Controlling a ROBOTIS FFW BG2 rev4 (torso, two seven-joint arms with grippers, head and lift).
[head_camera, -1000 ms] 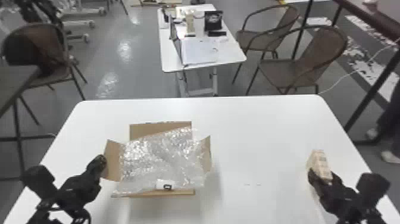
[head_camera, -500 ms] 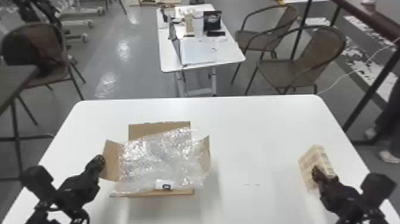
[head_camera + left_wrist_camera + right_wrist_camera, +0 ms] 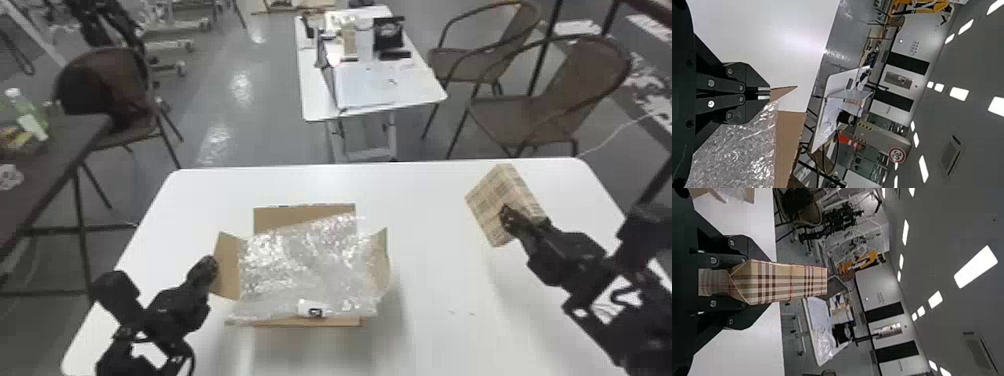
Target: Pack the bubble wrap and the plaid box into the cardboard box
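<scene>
The right gripper point(image 3: 746, 282) pinches the plaid box point(image 3: 515, 187) well right of the cardboard box point(image 3: 300, 217); the left gripper point(image 3: 766, 93) seems to pinch a side flap point(image 3: 227, 265). Bubble wrap point(image 3: 310, 270) sprawled over the opening could bulge and keep the plaid box from seating.

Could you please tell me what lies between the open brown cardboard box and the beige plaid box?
Bare white tabletop lies between the cardboard box and the plaid box, in the head view.

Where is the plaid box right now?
In the head view, the plaid box is on the right, held in the right gripper, with the cardboard box off to its left.
</scene>
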